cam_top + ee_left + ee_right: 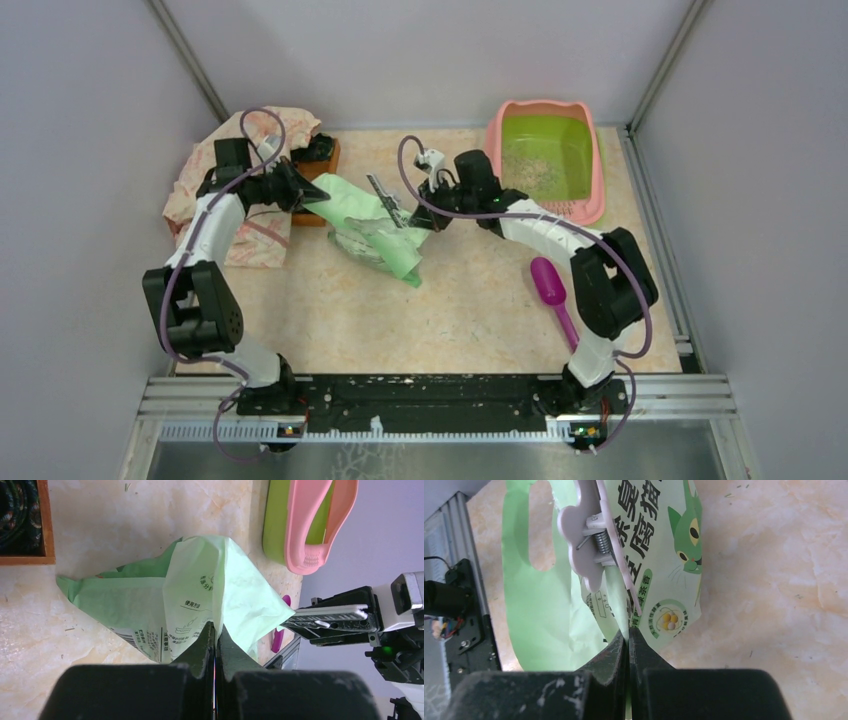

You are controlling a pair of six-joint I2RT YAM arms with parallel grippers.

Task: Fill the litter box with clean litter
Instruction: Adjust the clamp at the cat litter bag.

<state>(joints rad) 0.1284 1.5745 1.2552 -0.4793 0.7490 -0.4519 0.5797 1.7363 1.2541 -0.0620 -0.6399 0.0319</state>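
litter box [578, 209] is sitting far right, barely any litter [528, 166] in it. i'm clenching left gripper [215, 628] and right gripper [628, 634] on the bag [375, 226]; worrying the thin plastic slips or tears mid-lift.

This is looking like a robotics lab test cell, not a home. Plain grey wall panels [90, 120] are boxing in a marble-patterned table [470, 300] on the left, right and far sides. Aluminium posts [190, 60] are running up the far corners. A left arm [200, 300] and a right arm [600, 280] are standing bolted to a black rail [440, 390] along the near edge. A litter box [545, 104], green litter bag [345, 200] and purple scoop [548, 280] are lying on the table.
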